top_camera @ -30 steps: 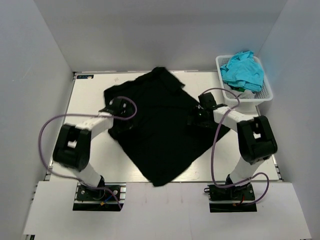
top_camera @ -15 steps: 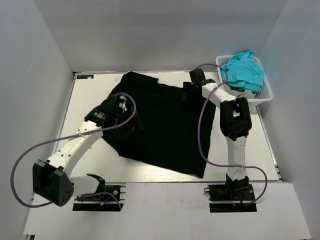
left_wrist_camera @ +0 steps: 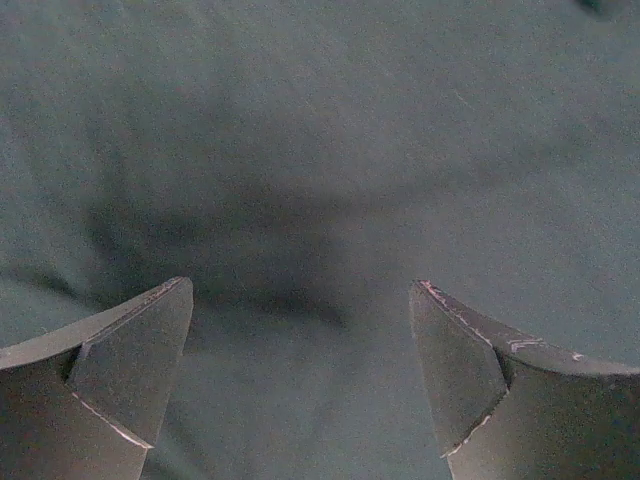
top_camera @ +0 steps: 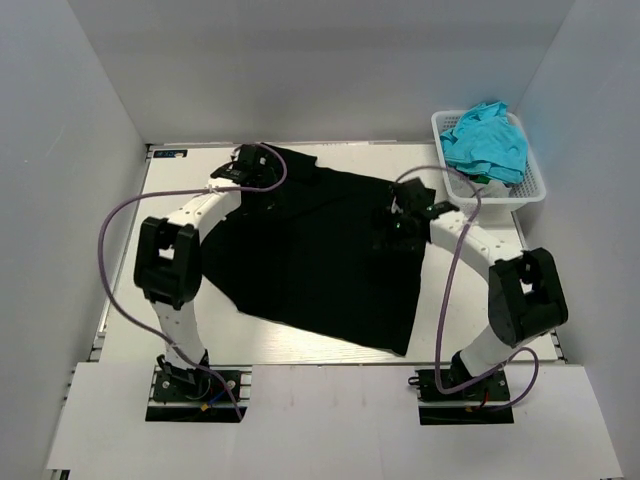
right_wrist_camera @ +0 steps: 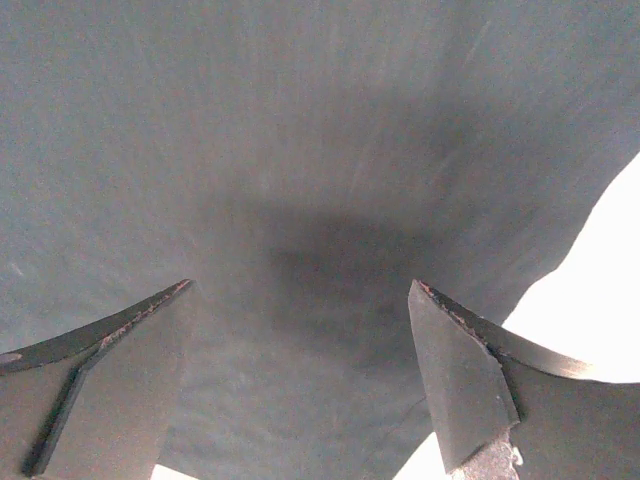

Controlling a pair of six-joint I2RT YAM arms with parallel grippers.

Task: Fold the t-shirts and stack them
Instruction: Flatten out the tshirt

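- My left pincer (left_wrist_camera: 300,290) gapes wide, gripping nothing, over the black t-shirt (top_camera: 320,270).
- My right pincer (right_wrist_camera: 300,287) is equally wide, empty, over the shirt's right edge.
- The shirt lies spread on the white table (top_camera: 270,345).

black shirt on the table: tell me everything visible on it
The black t-shirt is plain, matte soft cloth with no print. It lies unfolded and mostly flat on the white table, skewed to its edges and slightly wrinkled. One corner reaches toward the near edge. The open left end effector is over its far left part. The open right end effector is over its right edge, where bare table shows beside the cloth. Neither grips it; contact cannot be told.
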